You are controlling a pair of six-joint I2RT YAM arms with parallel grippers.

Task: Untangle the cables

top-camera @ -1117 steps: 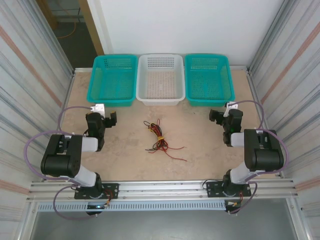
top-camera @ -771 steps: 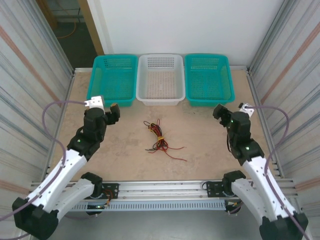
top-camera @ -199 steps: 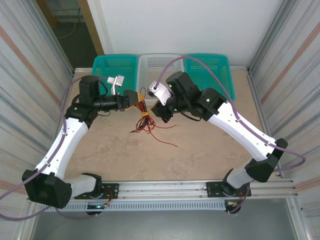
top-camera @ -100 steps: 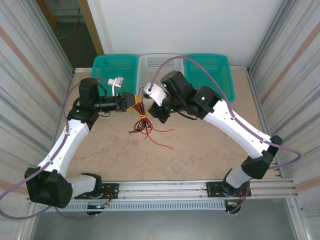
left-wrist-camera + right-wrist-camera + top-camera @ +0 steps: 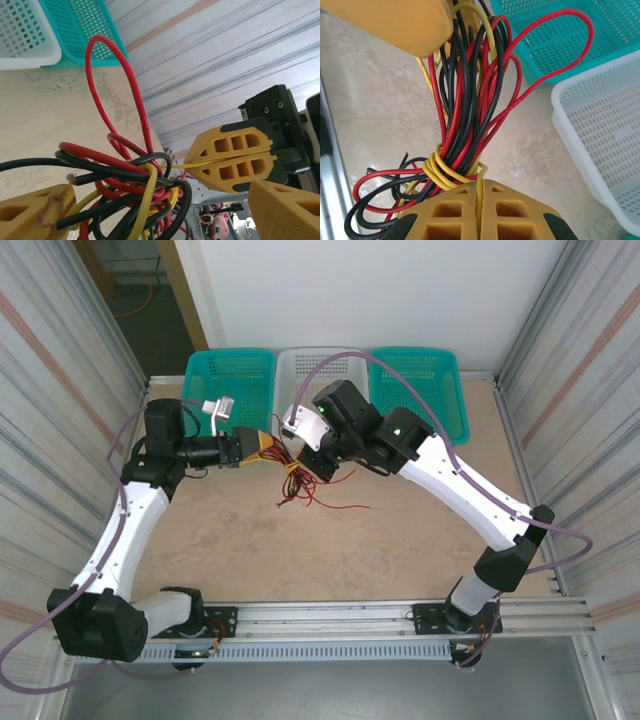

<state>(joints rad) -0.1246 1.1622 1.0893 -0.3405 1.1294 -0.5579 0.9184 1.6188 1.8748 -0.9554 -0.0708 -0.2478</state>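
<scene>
Top view, cables: a thin red, black and pale yellow bundle (image 5: pixel 293 483) is seen raised between the 2 grippers over the mottled beige table (image 5: pixel 400 550), loose ends spread below it; single strands cannot be told apart.
Top view, left gripper (image 5: pixel 262 446): yellow fingers are pointed at the bundle from the left; their gap cannot be judged from above.
Top view, right gripper (image 5: pixel 312 464): its fingers are largely hidden under its own black wrist.
Top view, baskets: a perforated white basket (image 5: pixel 322 400) is flanked by 2 teal baskets (image 5: pixel 228 390) at the far edge, partly covered by the arms.
Left wrist view, left gripper (image 5: pixel 160 215): 2 wedge-shaped yellow fingers (image 5: pixel 35 215), cut off at the lower corners, are held wide apart, with the knotted cables (image 5: pixel 130 185) lying in the gap and a tall red arch rising from them.
Left wrist view, right gripper (image 5: pixel 235 159): hollow-celled fingers are pressed together on 1 yellow wire (image 5: pixel 182 163).
Right wrist view, right gripper (image 5: pixel 480 220): clamped flat on the yellow wire (image 5: pixel 480 185), which is wound around the glossy bundle (image 5: pixel 465 110) just above.
Right wrist view, edges: 1 smooth left finger (image 5: pixel 395 20) and the lower loops are cut off by the frame.
</scene>
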